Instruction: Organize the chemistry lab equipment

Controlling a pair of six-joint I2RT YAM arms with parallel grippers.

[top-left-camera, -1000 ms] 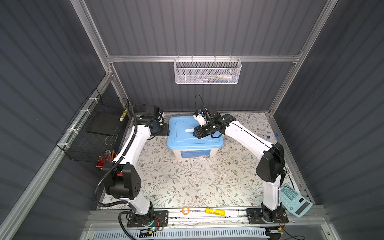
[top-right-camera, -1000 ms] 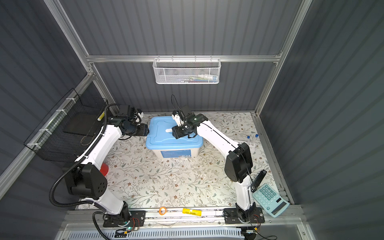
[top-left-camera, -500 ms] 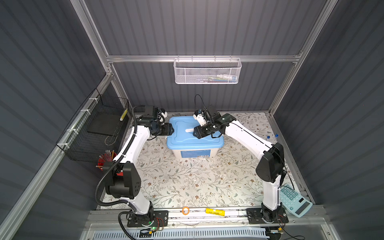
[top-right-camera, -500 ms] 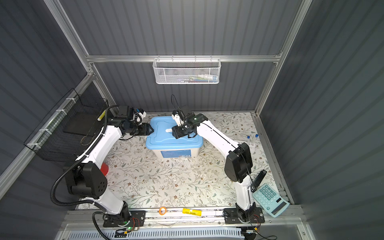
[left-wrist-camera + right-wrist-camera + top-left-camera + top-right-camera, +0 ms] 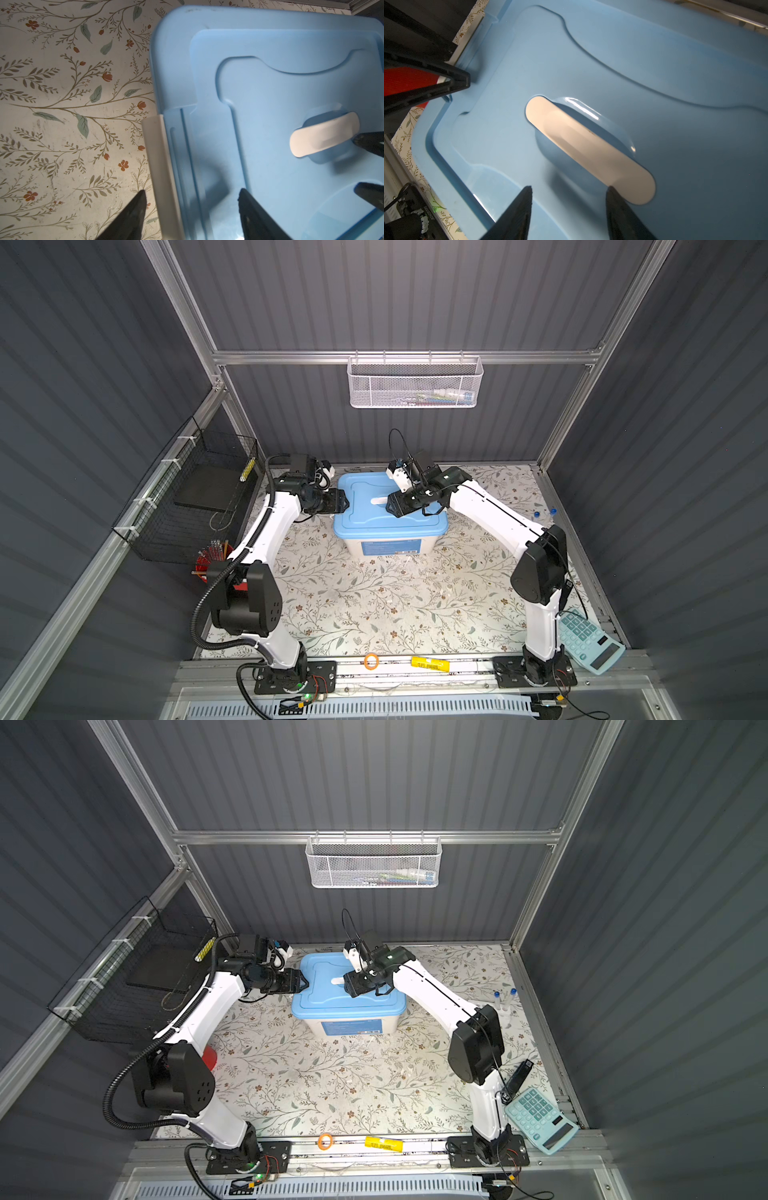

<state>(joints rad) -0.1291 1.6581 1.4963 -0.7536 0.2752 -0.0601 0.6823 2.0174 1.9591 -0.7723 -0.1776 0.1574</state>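
The blue-capped tubes (image 5: 497, 998) stand upright at mid-right of a top view, well apart from both hands. The bin's blue lid (image 5: 374, 506) sits centre-frame, closed. Your left hand (image 5: 191, 191) is released, jaws straddling the white side latch (image 5: 158, 158), probably to unclip it. Your right hand (image 5: 569, 187) is released over the white handle (image 5: 583, 145). Only the wrist views show these gaps; only the top views show the tubes.
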